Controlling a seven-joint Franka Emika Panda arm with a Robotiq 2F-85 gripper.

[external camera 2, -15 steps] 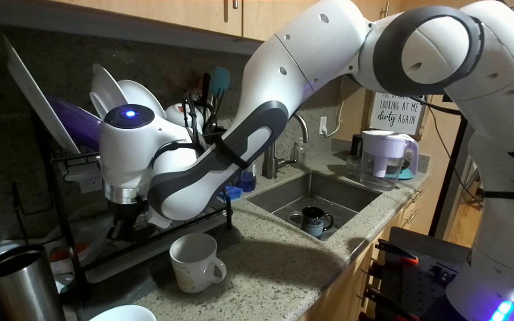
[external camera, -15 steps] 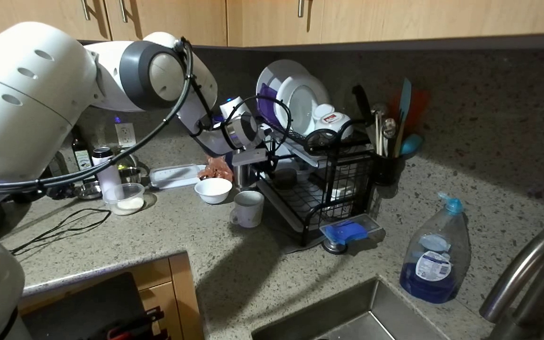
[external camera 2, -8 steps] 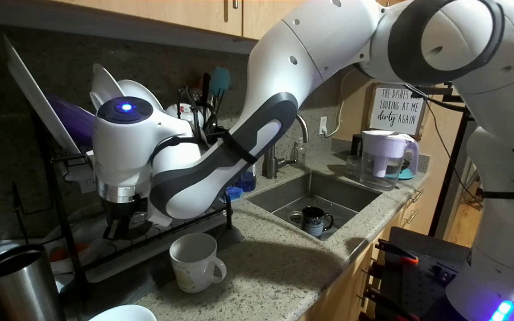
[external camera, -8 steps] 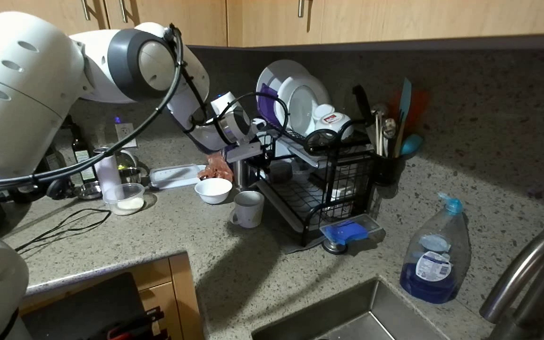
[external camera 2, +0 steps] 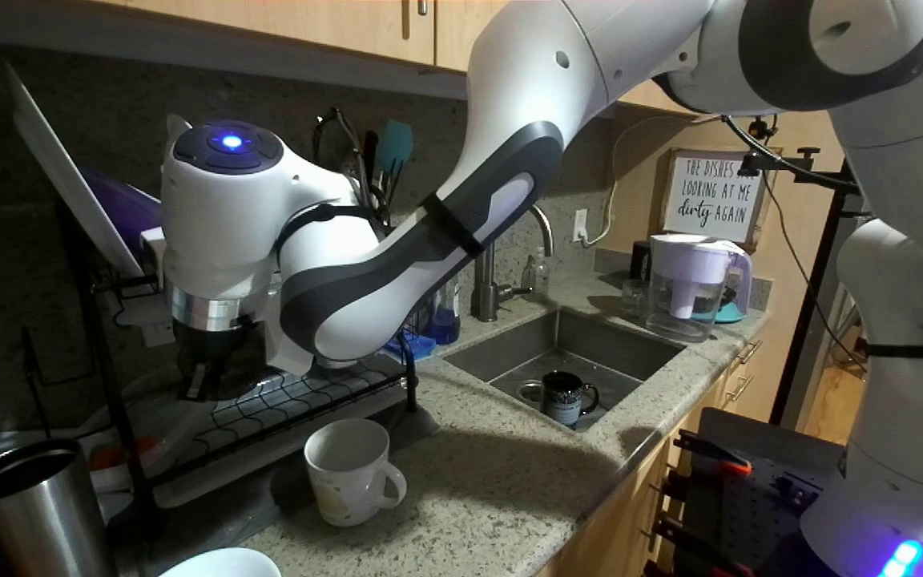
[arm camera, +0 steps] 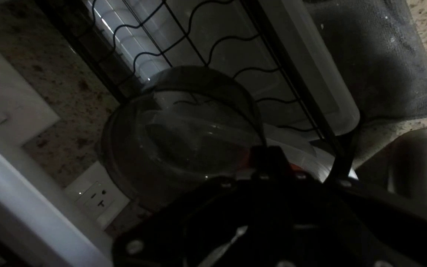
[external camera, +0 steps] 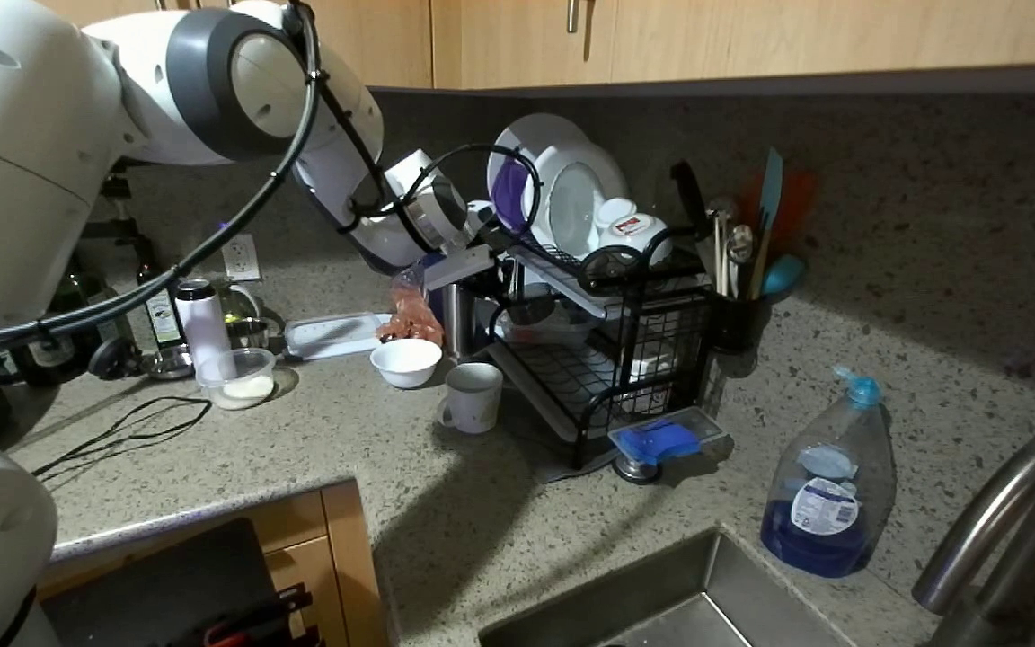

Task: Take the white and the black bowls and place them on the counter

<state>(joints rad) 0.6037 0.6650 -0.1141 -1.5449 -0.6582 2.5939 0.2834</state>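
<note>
Right up front in the wrist view, here's the claw, fingers pinched together on the rim of the black bowl! The bowl shows as a dark, dim band, arcing from the fingertips toward ten o'clock; level or tilted, I can't tell. It's over the lower tier of the dish rack, black wires running off toward eleven. Farther from the claw, at eight o'clock in an exterior view, the white bowl stands upright on the counter, plain, wide-mouthed, narrowing below, a pale mug just beside it at four.
</note>
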